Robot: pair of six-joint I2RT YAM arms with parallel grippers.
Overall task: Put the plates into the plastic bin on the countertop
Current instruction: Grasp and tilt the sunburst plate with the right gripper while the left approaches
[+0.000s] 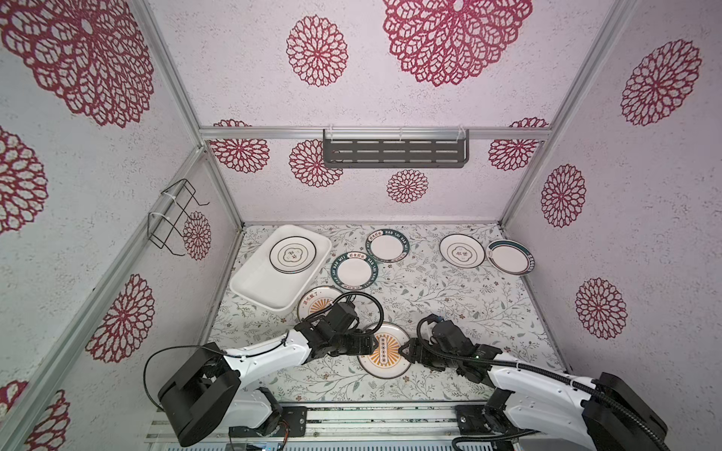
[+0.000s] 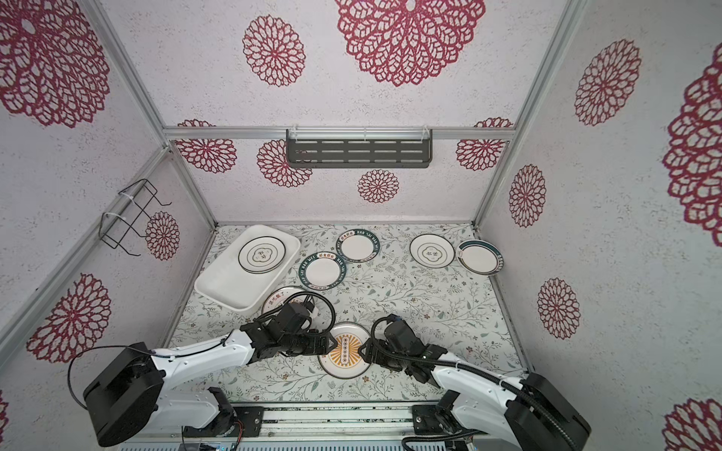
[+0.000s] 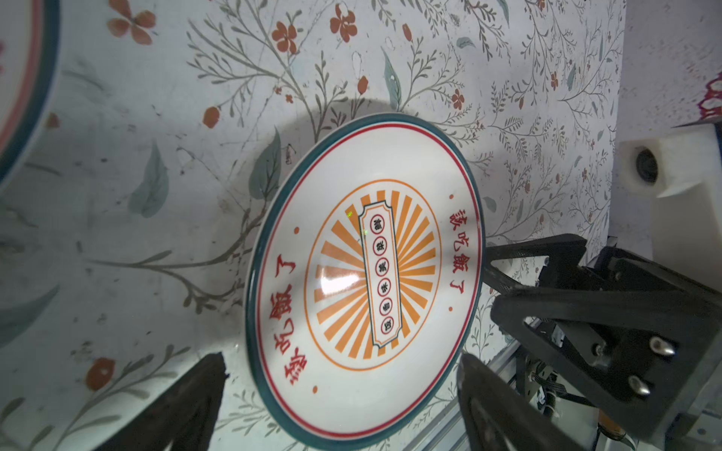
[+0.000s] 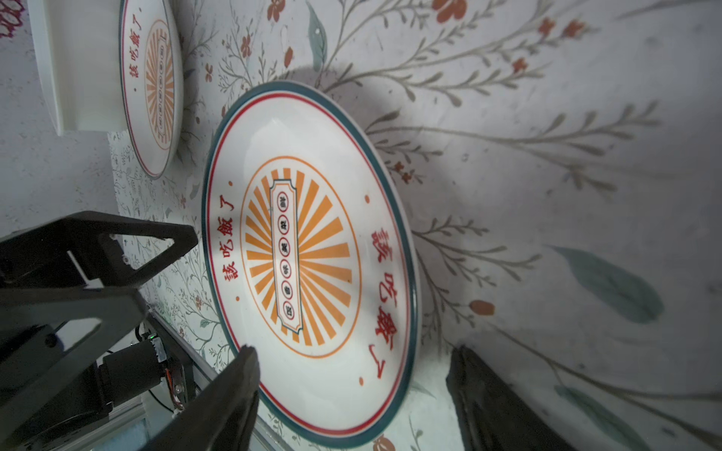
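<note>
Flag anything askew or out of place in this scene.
The teal-rimmed plate at the back right looks tilted, its edge riding up the right wall rather than lying flat. The plastic bin sits diagonally on the countertop. Nothing looks spilled or broken.

**Plates Spread Over the Desk, One Stack in the Bin**

The white plastic bin (image 1: 265, 289) sat angled at the far left of the leaf-printed desk (image 1: 449, 308). A stack of thin-ringed plates (image 1: 293, 252) lay in its far end. Just right of the bin lay a teal-lettered plate (image 1: 354, 273), with a second lettered plate (image 1: 388, 245) farther back. A partly hidden sunburst plate (image 1: 312, 298) lay at the bin's near corner. Another sunburst plate (image 1: 385, 351) lay near the middle. At the far right, a lone thin-ringed plate (image 1: 461, 250) lay just beside a teal-rimmed plate (image 1: 510, 257).
</note>
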